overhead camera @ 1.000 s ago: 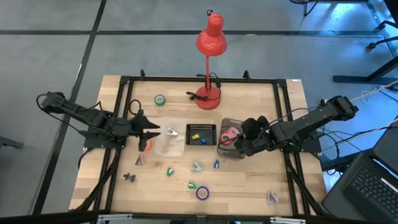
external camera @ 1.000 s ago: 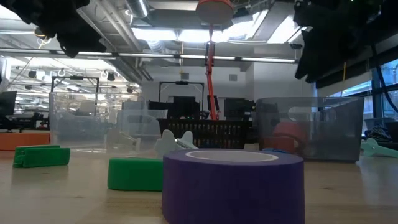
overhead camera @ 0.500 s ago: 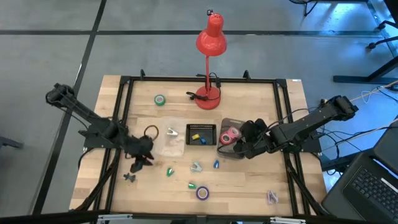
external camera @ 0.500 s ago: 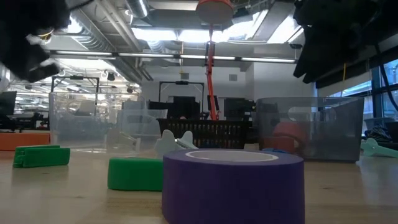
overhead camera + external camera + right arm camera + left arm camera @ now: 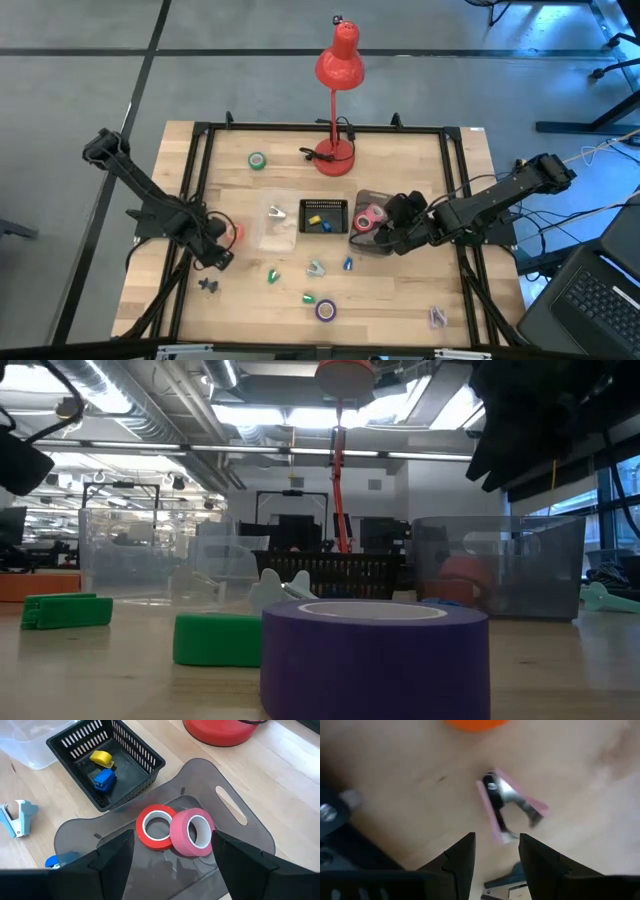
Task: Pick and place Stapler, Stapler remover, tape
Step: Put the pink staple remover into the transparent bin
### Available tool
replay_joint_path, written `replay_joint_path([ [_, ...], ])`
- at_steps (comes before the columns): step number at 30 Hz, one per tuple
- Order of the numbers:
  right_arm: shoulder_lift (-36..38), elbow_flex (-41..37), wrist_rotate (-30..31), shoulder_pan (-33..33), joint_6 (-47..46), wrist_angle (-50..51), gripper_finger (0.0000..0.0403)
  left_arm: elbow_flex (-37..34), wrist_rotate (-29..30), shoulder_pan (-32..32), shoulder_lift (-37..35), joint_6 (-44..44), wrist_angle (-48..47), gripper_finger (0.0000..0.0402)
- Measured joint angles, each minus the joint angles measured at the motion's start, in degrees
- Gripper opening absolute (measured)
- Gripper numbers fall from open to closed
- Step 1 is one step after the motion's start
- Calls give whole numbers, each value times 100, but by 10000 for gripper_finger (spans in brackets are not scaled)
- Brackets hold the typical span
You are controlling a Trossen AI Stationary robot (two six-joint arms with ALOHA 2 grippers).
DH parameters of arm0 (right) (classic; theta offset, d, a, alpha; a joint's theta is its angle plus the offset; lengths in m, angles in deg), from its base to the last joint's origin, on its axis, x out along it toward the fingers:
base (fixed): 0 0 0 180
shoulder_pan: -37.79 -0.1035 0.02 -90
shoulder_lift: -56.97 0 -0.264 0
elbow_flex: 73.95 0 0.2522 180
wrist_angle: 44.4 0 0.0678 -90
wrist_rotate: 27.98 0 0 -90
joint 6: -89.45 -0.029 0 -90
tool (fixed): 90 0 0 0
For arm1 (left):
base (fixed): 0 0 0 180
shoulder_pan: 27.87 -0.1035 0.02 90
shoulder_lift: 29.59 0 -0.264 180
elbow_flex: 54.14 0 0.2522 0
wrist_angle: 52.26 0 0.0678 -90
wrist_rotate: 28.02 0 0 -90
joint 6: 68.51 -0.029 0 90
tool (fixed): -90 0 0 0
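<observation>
Stapler remover (image 5: 510, 812), the pink one, lies flat on the table (image 5: 400, 290) just ahead of your left gripper (image 5: 496, 845). The jaws stand about half open with nothing between them. The remover lies askew to the fingers (image 5: 462, 857), its pink handles splayed and its metal claws between them.

Your first risk is the close. If you come down at this angle, I'd expect one finger to land on a handle rather than beside it, and the remover to skid or flip away. Half-open jaws may also be too narrow for the splayed handles, so widen them and turn the wrist before you descend.

Your next risk is the neighbours. The orange tape (image 5: 475, 724) sits just beyond the remover, and a dark stapler remover (image 5: 502, 882) lies near the fingers on the other side. A sloppy approach could knock either one.

Farther out, your right gripper (image 5: 172, 870) hangs wide open and empty over the smoky bin (image 5: 235, 815), which holds the red tape (image 5: 156, 826) and the pink tape (image 5: 194, 831). If you carry the remover towards the middle of the table, mind that arm. The two arms could crowd each other there.
</observation>
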Motion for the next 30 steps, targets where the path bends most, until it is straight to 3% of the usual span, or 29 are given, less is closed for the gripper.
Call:
replay_joint_path([
  [8, 0, 0, 83, 1, 227, -79, 268, 2, 327, 69, 0, 206, 116, 143],
  [20, 0, 0, 83, 0, 248, -77, 268, -308, 116, 69, 43, 212, 558, 135],
  [23, 0, 0, 83, 2, 248, -75, 268, -310, -96, 69, 146, 35, 446, 101],
  [27, 0, 0, 83, 0, 250, -75, 268, -296, -204, 68, 275, -325, 516, 20],
  [30, 0, 0, 83, 1, 250, -75, 268, -290, -108, 69, 294, -695, 563, 7],
])
